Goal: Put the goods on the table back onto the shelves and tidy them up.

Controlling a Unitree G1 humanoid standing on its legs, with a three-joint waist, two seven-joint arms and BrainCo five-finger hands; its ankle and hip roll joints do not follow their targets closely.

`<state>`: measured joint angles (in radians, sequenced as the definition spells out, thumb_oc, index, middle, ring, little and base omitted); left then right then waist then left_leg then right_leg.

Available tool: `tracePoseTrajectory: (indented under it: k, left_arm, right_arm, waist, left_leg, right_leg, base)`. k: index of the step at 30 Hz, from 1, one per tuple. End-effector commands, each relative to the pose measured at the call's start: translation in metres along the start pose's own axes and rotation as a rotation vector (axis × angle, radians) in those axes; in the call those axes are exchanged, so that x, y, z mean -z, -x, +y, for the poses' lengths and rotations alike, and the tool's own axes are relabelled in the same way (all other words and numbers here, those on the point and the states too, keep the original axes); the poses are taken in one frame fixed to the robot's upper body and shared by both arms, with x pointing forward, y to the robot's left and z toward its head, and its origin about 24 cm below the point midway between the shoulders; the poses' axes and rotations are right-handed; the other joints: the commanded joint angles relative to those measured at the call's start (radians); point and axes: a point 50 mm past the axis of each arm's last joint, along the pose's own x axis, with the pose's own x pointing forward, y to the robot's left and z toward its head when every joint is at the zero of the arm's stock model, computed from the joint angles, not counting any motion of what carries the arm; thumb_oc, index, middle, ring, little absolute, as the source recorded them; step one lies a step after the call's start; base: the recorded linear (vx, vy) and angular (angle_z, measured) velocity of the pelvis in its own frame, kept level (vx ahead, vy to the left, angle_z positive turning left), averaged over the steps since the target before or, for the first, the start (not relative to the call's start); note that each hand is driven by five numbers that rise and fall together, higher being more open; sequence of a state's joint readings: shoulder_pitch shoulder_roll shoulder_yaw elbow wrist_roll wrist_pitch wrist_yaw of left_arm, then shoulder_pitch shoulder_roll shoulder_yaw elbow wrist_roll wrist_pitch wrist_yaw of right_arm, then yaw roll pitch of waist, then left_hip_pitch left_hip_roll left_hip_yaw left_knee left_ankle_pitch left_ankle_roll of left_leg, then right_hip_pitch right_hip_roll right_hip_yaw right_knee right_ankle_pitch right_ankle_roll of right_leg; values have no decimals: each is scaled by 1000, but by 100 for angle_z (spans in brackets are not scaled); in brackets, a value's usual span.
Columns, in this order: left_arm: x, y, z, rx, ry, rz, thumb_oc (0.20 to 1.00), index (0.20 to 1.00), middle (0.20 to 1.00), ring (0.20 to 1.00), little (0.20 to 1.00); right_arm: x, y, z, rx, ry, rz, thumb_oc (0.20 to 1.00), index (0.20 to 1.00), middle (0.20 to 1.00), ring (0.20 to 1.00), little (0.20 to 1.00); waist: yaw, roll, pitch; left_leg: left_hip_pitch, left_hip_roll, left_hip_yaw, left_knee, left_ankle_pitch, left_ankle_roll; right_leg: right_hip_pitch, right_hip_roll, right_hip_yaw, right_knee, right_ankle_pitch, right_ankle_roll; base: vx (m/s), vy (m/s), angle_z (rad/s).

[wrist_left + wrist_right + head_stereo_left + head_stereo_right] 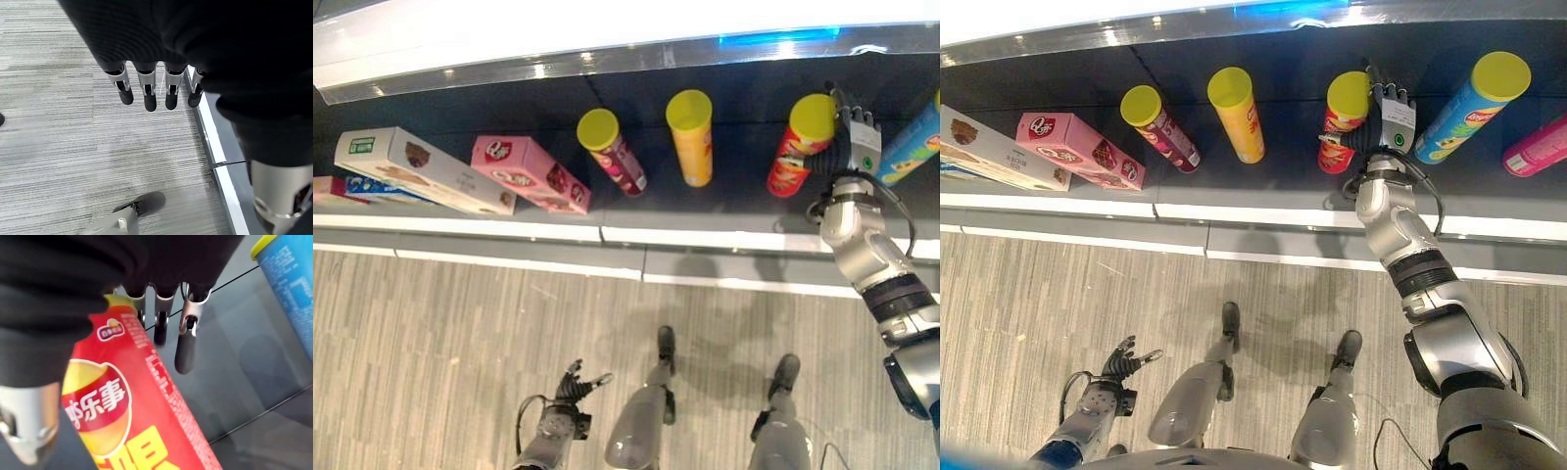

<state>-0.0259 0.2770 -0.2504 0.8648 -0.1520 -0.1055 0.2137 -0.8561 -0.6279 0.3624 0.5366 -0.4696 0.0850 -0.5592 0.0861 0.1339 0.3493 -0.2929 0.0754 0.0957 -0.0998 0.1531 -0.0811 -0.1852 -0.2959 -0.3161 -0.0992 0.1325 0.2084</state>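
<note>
A red chip can with a yellow lid stands on the dark shelf. My right hand is beside it on its right, fingers straight along the can's side and thumb reaching across its front. The hand is open, not closed round the can. My left hand hangs low over the floor at the lower left, its fingers relaxed and holding nothing.
Left of the red can stand a yellow can and a maroon can. A pink box and a white box lie further left. A blue can and a pink can stand to the right.
</note>
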Motion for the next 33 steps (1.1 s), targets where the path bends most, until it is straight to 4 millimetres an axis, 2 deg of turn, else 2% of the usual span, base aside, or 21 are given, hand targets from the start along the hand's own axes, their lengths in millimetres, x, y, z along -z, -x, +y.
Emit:
tracePoseTrajectory:
  k: [1,5,12,14,15,16,18,19,20,21,22,24,25,28,30,33]
  left_arm:
    - [-2,-3,2,-1,-54,-1,1000,1000,1000,1000,1000]
    - [-2,-4,3,-5,-62,6,1000,1000,1000,1000,1000]
    - [5,-5,6,-26,-86,59,1000,1000,1000,1000,1000]
    - [11,-4,9,-49,-88,97,1000,1000,1000,1000,1000]
    - [12,-4,9,-48,-93,99,1000,1000,1000,1000,1000]
    - [14,-4,11,-58,-87,110,1000,1000,1000,1000,1000]
    - [20,-2,15,-69,-88,138,1000,1000,1000,1000,1000]
    - [22,-2,18,-72,-90,150,1000,1000,1000,1000,1000]
    - [22,-2,18,-71,-91,150,1000,1000,1000,1000,1000]
    - [32,0,24,-48,-110,191,1000,1000,1000,1000,1000]
    - [32,0,24,-47,-110,191,1000,1000,1000,1000,1000]
    - [37,1,28,-25,-133,217,1000,1000,1000,1000,1000]
    - [36,-1,31,-2,-164,219,1000,1000,1000,1000,1000]
    - [32,-4,41,2,-200,212,1000,1000,1000,1000,1000]
    - [25,-8,45,9,-231,199,1000,1000,1000,1000,1000]
    - [12,-13,48,17,-232,166,1000,1000,1000,1000,1000]
  right_arm:
    - [-5,-13,-14,64,12,-40,1000,1000,1000,1000,1000]
    - [-9,-13,-21,99,10,-65,1000,1000,1000,1000,1000]
    - [-16,12,-42,208,-63,-134,1000,1000,1000,1000,1000]
    - [-10,39,-45,179,-167,-127,1000,1000,1000,1000,1000]
    - [-9,41,-46,177,-167,-123,1000,1000,1000,1000,1000]
    - [-7,53,-45,138,-228,-111,1000,1000,1000,1000,1000]
    - [1,77,-34,3,-381,-58,1000,1000,1000,1000,1000]
    - [6,93,-25,-92,-513,-8,1000,1000,1000,1000,1000]
    - [6,93,-25,-92,-513,-7,1000,1000,1000,1000,1000]
    - [19,134,-7,-314,-820,126,1000,1000,1000,1000,1000]
    - [20,134,-7,-314,-821,126,1000,1000,1000,1000,1000]
    - [31,164,8,-461,-1006,248,1000,1000,1000,1000,1000]
    - [33,189,20,-609,-1086,314,1000,1000,1000,1000,1000]
    - [37,216,34,-800,-1161,386,1000,1000,1000,1000,1000]
    - [44,233,42,-844,-1251,489,1000,1000,1000,1000,1000]
    - [65,265,55,-881,-1253,682,1000,1000,1000,1000,1000]
  waist:
    - [28,-12,-18]
    - [21,-18,-21]
    - [-15,-55,-44]
    - [-44,-82,-55]
    - [-41,-84,-57]
    - [-50,-93,-62]
    - [-69,-113,-69]
    - [-83,-123,-72]
    - [-82,-124,-74]
    - [-117,-147,-85]
    - [-116,-148,-87]
    - [-143,-158,-94]
    - [-164,-167,-97]
    - [-191,-192,-83]
    - [-203,-201,-76]
    - [-208,-207,-78]
  left_leg:
    - [25,52,-16,13,-66,-92]
    - [29,54,-15,13,-68,-92]
    - [52,60,-1,13,-88,-84]
    - [71,61,10,13,-101,-77]
    - [72,60,10,13,-101,-77]
    - [80,59,16,13,-107,-73]
    - [99,57,27,13,-116,-67]
    - [112,55,34,13,-123,-64]
    - [109,53,34,13,-120,-63]
    - [144,47,58,13,-138,-52]
    - [140,45,58,13,-136,-51]
    - [163,40,73,13,-144,-47]
    - [185,34,90,13,-152,-37]
    - [208,37,126,13,-156,-23]
    - [215,52,146,13,-153,-28]
    - [231,84,187,13,-144,-35]
  right_leg:
    - [19,-68,24,115,-77,49]
    - [23,-68,21,114,-77,50]
    - [30,-65,26,117,-68,53]
    - [35,-64,32,118,-64,53]
    - [37,-65,31,118,-64,53]
    - [39,-64,34,118,-62,53]
    - [45,-65,44,124,-59,53]
    - [48,-64,50,130,-54,53]
    - [45,-65,51,129,-50,53]
    - [51,-67,71,147,-35,53]
    - [48,-68,72,145,-31,53]
    - [48,-69,93,164,-10,53]
    - [37,-69,116,192,0,53]
    - [-16,-59,146,243,48,53]
    - [-20,-45,135,233,51,53]
    - [-5,-47,120,217,43,53]
  base:
    - [0,0,0]
    - [0,0,0]
    - [0,0,0]
    - [28,47,-3]
    - [28,49,-1]
    - [22,35,1]
    - [32,62,-12]
    - [16,54,-28]
    - [60,133,-29]
    - [41,107,-24]
    - [59,146,-21]
    - [29,146,-32]
    - [24,194,-28]
    - [-37,113,-47]
    - [-58,10,-63]
    - [-72,-41,-87]
